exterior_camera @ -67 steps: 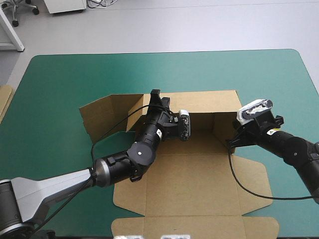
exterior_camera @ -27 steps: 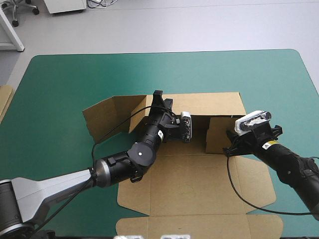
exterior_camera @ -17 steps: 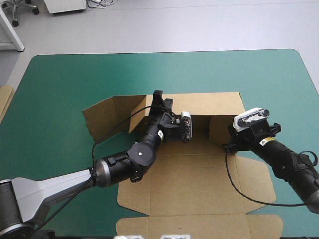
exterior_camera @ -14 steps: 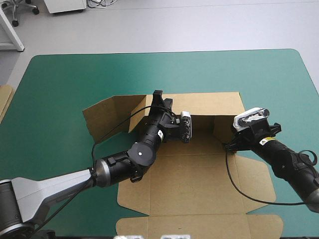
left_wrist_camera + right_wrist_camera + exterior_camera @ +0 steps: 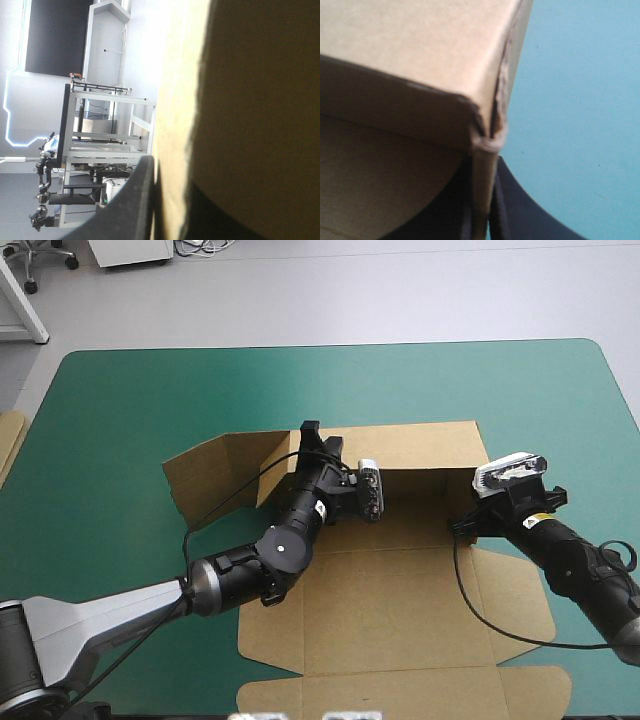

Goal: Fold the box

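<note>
In the high view, the brown box (image 5: 390, 610) lies open on the middle of the teal-green cover (image 5: 150, 390), with its far wall raised and a left flap standing at an angle. The left arm stretches diagonally from the near left corner. The left gripper (image 5: 310, 432) sits on top of the far wall near its left end. The right arm comes in from the right, bent low, with the right gripper (image 5: 462, 527) at the box's right end. A strip of spare board (image 5: 8, 445) shows at the table's left edge.

In the left wrist view, the black fingers are pressed together on the wall's upper edge, with board between them.

In the right wrist view, the fingers pinch a thin upright board edge at a corner, with the cover just beside it.

A moment earlier the right end flap stood turned inward over the floor panel. It no longer shows there.
</note>
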Controlling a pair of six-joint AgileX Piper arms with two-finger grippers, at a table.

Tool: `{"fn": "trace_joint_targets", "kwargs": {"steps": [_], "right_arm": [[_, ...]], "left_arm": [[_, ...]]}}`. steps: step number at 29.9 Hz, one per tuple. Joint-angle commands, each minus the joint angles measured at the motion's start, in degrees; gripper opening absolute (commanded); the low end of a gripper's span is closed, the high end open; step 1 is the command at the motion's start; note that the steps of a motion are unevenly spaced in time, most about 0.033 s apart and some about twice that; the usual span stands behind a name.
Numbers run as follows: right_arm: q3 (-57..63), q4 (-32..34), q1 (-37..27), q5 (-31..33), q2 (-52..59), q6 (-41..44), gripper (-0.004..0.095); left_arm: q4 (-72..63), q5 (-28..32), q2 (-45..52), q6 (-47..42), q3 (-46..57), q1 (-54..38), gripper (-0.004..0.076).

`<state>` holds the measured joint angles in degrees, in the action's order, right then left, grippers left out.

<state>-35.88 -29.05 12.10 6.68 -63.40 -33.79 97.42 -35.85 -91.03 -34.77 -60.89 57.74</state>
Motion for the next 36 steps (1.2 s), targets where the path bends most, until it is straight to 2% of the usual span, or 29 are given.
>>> {"fn": "trace_joint_targets", "kwargs": {"steps": [1,5,8,11,14,18,23,32,36], "right_arm": [[-1.5,-0.6,0.1,-3.5,1.0,-1.6,-0.0019],[-1.5,-0.6,0.1,-4.4,0.6,-1.6,-0.0019],[-1.5,-0.6,0.1,-4.8,-0.5,-1.6,-0.0019],[-1.5,-0.9,0.1,-4.9,-1.5,-1.0,-0.0019],[-1.5,-0.9,0.1,-5.3,-2.0,-0.2,-0.0019],[-1.5,-0.9,0.1,-6.2,-2.0,0.5,-0.0019],[-1.5,-0.9,0.1,-6.2,-2.3,0.7,-0.0019],[-1.6,-0.9,0.1,-6.2,-2.3,0.7,-0.0019],[-1.6,-0.9,0.1,-6.0,-2.3,1.2,-0.002]], "left_arm": [[6.8,-0.7,2.9,-3.2,-1.7,0.8,0.015],[6.8,-5.4,3.8,-3.2,-1.8,3.3,0.0321],[6.8,-10.0,4.8,-2.6,-1.8,6.1,0.0379],[5.4,-14.1,5.6,-0.9,-1.8,9.0,0.0377],[-0.5,-17.2,6.5,4.9,-2.3,11.9,0.0377],[-12.5,-19.2,7.8,12.7,-4.5,14.4,0.0376],[-20.2,-21.9,9.7,15.9,-8.5,16.5,0.037],[-31.3,-24.8,15.1,23.1,-21.8,16.3,0.037],[-39.3,-24.7,16.6,26.6,-26.8,11.4,0.0366]]}}
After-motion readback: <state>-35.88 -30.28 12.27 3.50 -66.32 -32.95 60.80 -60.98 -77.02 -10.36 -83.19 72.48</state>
